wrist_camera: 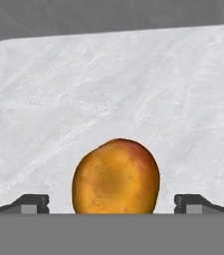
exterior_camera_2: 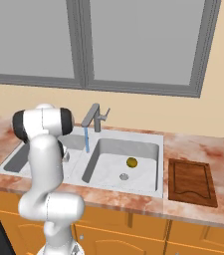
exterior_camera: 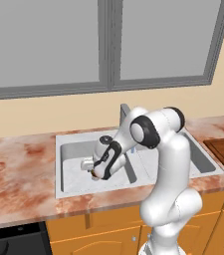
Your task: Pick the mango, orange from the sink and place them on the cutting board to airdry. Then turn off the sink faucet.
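So the sink (exterior_camera_2: 153, 142) has 2 basins and the sink faucet (exterior_camera_2: 96, 117) is running. The cutting board (exterior_camera_2: 192, 181) waits to its right. The gripper (wrist_camera: 111, 201) is down in the left basin, fingers spread wide either side of the mango (wrist_camera: 116, 177), not clamped yet. The orange (exterior_camera_2: 131, 162) sits in the right basin. The mango is probably firm but wet and slippery, so squeeze across its widest middle.
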